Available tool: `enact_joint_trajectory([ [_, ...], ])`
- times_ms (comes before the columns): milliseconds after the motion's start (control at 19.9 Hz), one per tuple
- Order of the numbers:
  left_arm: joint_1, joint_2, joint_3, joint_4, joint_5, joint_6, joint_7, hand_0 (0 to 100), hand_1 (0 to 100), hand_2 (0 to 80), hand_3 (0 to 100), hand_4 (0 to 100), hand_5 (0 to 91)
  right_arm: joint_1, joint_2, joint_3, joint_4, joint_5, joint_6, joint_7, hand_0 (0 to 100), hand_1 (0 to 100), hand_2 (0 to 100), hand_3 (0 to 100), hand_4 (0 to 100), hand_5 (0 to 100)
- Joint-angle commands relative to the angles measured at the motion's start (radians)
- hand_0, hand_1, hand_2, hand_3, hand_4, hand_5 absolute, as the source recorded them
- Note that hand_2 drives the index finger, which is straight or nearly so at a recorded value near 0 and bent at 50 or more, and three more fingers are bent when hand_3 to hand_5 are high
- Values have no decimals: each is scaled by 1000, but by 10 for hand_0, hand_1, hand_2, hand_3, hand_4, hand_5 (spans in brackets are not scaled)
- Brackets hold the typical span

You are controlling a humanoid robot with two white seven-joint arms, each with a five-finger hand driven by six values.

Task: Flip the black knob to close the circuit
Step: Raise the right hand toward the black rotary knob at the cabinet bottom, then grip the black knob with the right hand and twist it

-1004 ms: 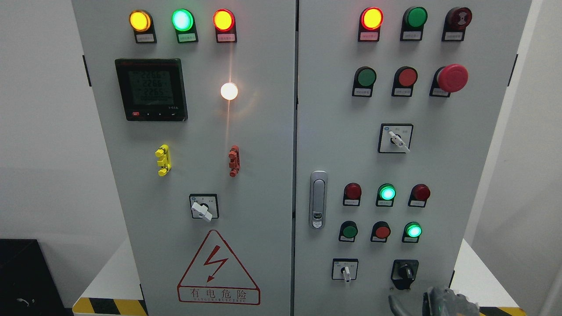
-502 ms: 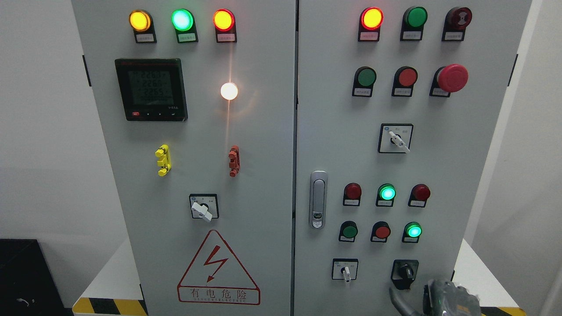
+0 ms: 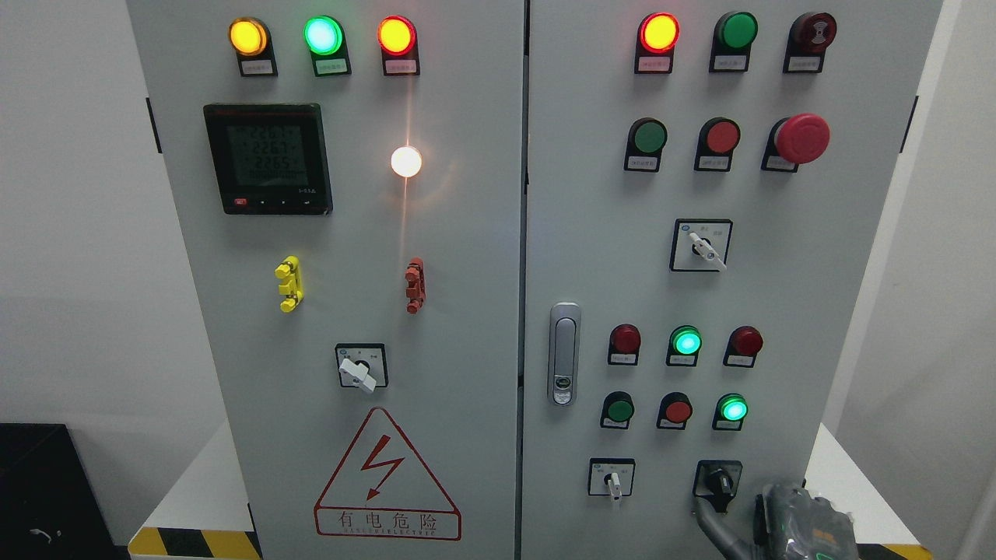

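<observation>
The black knob (image 3: 717,480) sits at the lower right of the grey cabinet's right door (image 3: 786,295), its handle pointing roughly straight down. My right hand (image 3: 790,523) comes up from the bottom edge just below and to the right of it. One grey finger (image 3: 710,519) stretches up and left, and its tip reaches the knob's lower left edge. The hand holds nothing, and most of it is cut off by the bottom of the picture. The left arm does not show.
A white selector switch (image 3: 612,478) sits left of the knob. Above it are two rows of red and green buttons, two green ones lit (image 3: 686,341). A door latch (image 3: 564,354) stands near the door's left edge. Hazard tape (image 3: 194,542) edges the white platform.
My right hand has risen and shifted slightly right. Its extended finger has moved up from below the knob until its tip reaches the knob's lower edge. The knob has not turned.
</observation>
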Motion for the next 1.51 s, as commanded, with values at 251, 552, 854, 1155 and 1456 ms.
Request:
enact_joint_trajectory([
  [251, 6, -1, 0, 0, 0, 0, 0, 120, 556, 0, 0, 0, 0, -11, -8, -42, 38, 8, -2, -17, 0, 0, 914, 1000, 999, 1000],
  [552, 6, 0, 0, 0, 0, 0, 0, 120, 556, 0, 0, 0, 0, -11, -8, -46, 40, 8, -2, -28, 0, 0, 906, 1000, 995, 1000],
  [854, 6, 0, 0, 0, 0, 0, 0, 120, 556, 0, 0, 0, 0, -10, -8, -62, 38, 3, -2, -29, 0, 0, 905, 1000, 994, 1000],
  [1155, 6, 0, 0, 0, 0, 0, 0, 120, 556, 0, 0, 0, 0, -10, -8, -63, 32, -2, -2, -26, 0, 0, 906, 1000, 993, 1000],
  [1456, 6, 0, 0, 0, 0, 0, 0, 120, 556, 0, 0, 0, 0, -10, -7, -79, 29, -8, -4, -28, 0, 0, 906, 1000, 992, 1000],
])
